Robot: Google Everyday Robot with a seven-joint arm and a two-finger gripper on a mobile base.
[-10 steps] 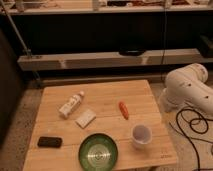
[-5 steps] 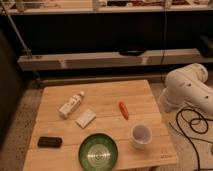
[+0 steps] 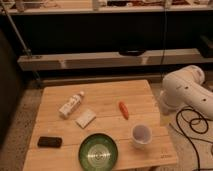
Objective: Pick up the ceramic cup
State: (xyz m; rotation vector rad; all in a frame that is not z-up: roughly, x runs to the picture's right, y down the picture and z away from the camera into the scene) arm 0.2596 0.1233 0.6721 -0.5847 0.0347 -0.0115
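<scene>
Right now I see the ceramic cup (image 3: 141,135) standing upright at about 5 o'clock on the wooden table (image 3: 102,96), near its front edge, with the green plate (image 3: 83,150) close at its 8 o'clock. My white arm (image 3: 184,92) sits past the table at 3 o'clock. I cannot make out the gripper, so I cannot tell its state.

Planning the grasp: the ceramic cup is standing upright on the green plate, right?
No. The camera view shows the ceramic cup standing upright on the table beside the green plate, apart from it. I cannot make out the tool at the end of the arm.
</scene>
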